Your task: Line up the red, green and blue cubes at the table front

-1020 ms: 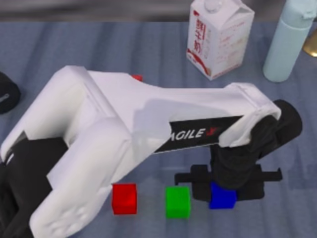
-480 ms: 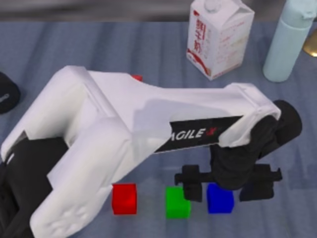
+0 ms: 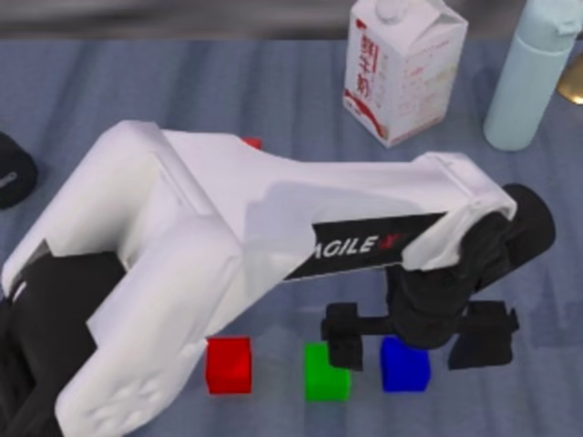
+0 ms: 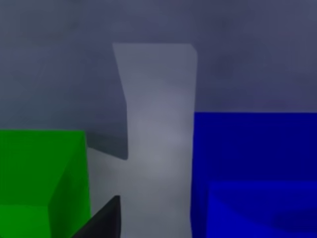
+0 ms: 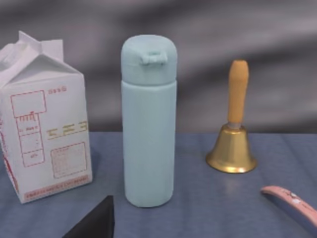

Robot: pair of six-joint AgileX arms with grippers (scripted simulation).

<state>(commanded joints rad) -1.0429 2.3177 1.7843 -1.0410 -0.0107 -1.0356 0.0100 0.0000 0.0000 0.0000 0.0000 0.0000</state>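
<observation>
Low in the frame, the left gripper [image 3: 417,335] stands spread open astride the blue cube [image 3: 404,364], apparently clear of it; green cube [image 3: 326,371] and red cube [image 3: 228,364] line up leftward.

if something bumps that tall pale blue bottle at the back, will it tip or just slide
Probably tip: the pale blue bottle stands upright, tall on a narrow base. Its smooth round body would likely roll once down, perhaps toward the brass bell beside it. Its weight cannot be told.
</observation>
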